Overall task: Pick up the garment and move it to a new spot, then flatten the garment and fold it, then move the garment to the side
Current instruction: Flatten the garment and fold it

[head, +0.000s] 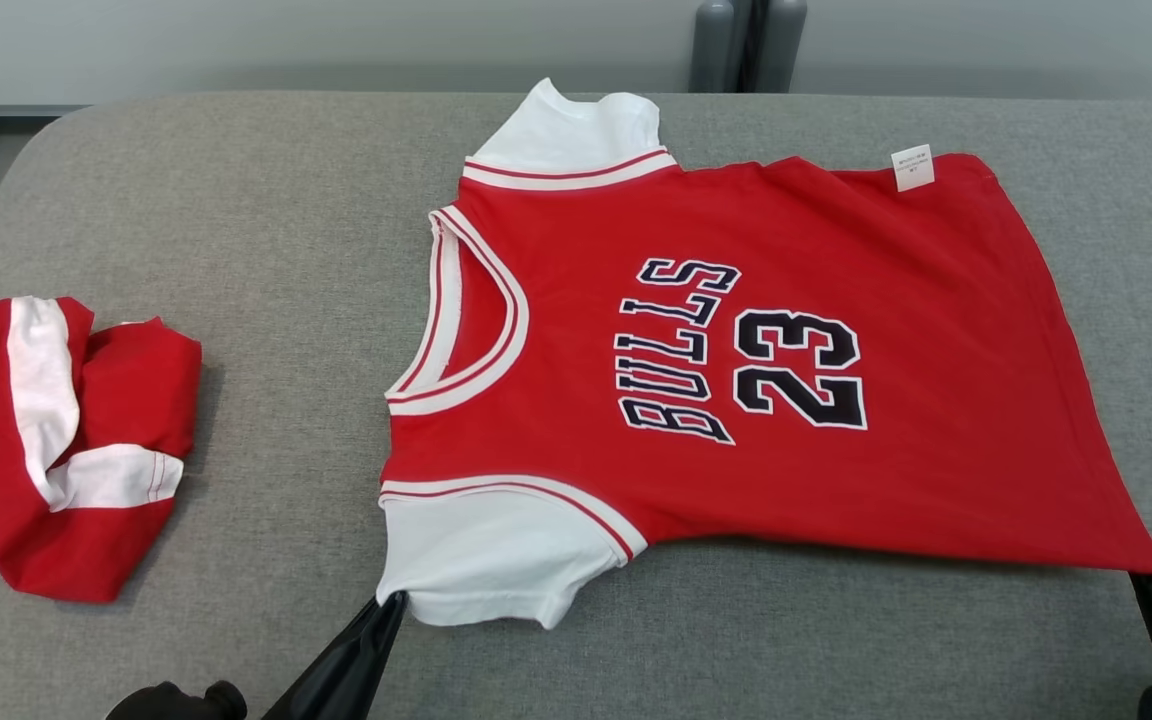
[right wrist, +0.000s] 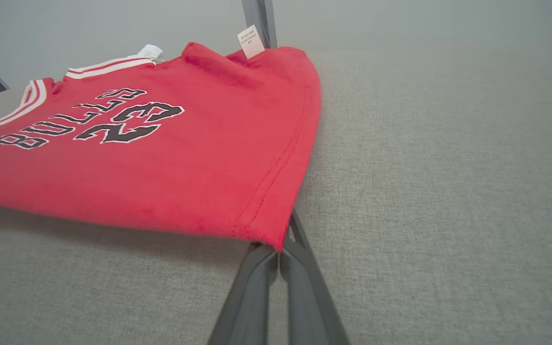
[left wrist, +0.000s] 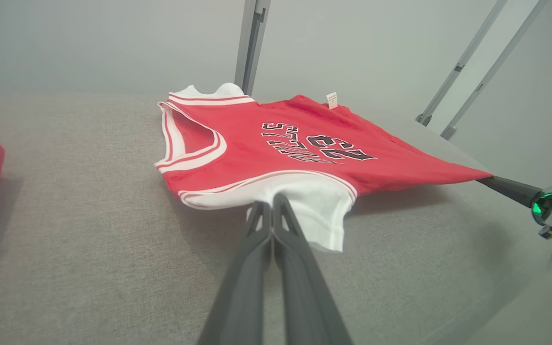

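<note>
Grey fabric tabletop, red garment spread across its middle and right. Left tool clamped on the white sleeve, right tool clamped on the near hem corner. Keep tension even, lowering both together.

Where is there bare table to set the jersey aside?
Bare grey fabric table lies between the crumpled red-and-white garment and the red Bulls jersey, running to the far left corner. A narrow strip lies near, between left gripper and right gripper. Jersey crowds the right half.
</note>
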You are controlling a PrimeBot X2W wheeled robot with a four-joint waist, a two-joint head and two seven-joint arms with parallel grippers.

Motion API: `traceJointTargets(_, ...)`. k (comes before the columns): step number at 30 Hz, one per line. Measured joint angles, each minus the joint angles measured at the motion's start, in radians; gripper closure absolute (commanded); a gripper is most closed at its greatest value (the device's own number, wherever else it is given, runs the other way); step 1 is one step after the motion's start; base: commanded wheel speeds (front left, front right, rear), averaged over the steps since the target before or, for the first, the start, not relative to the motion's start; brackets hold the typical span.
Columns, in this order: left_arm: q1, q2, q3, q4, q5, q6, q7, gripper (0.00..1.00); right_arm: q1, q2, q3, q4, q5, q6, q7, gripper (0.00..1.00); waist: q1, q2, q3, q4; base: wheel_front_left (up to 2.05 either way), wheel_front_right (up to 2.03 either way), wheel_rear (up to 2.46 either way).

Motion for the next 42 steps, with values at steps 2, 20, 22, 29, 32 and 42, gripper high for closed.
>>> traceJointTargets(2, -0.002, 0.002, 0.006, -0.013, -0.012, 0.0, 0.007, 1.0, 0.011, 0.01, -0.013, -0.017, 0.014, 0.0, 0.0, 1.0, 0.0, 0.0, 0.001, -0.004, 0.0, 0.0, 0.0)
traceJointTargets(20, -0.419, -0.138, 0.02, 0.279, -0.08, -0.091, 0.01, 1.0, -0.355, 0.057, 0.129, 0.184, 0.072, 0.0, 0.002, 1.0, 0.0, 0.0, 0.06, -0.037, 0.0, 0.0, 0.0)
traceJointTargets(22, -0.477, -0.161, 0.031, 0.343, -0.088, -0.099, -0.008, 1.0, -0.403, 0.074, 0.146, 0.222, 0.076, 0.0, 0.002, 1.0, 0.0, 0.0, 0.074, -0.037, 0.0, 0.0, 0.0)
traceJointTargets(29, -0.679, -0.202, -0.007, 0.605, -0.048, -0.126, -0.019, 1.0, -0.565, 0.102, 0.208, 0.353, 0.069, 0.0, 0.0, 1.0, 0.0, 0.0, 0.122, -0.041, 0.0, 0.0, 0.0)
traceJointTargets(32, -0.755, -0.213, -0.024, 0.705, -0.024, -0.134, -0.029, 1.0, -0.625, 0.115, 0.209, 0.387, 0.054, 0.0, 0.0, 1.0, 0.0, 0.0, 0.142, -0.047, 0.0, 0.0, 0.0)
traceJointTargets(42, -0.918, -0.237, -0.087, 0.935, 0.0, -0.152, -0.051, 1.0, -0.759, 0.171, 0.248, 0.54, -0.036, 0.0, 0.0, 1.0, 0.0, 0.0, 0.197, -0.067, 0.0, 0.0, 0.0)
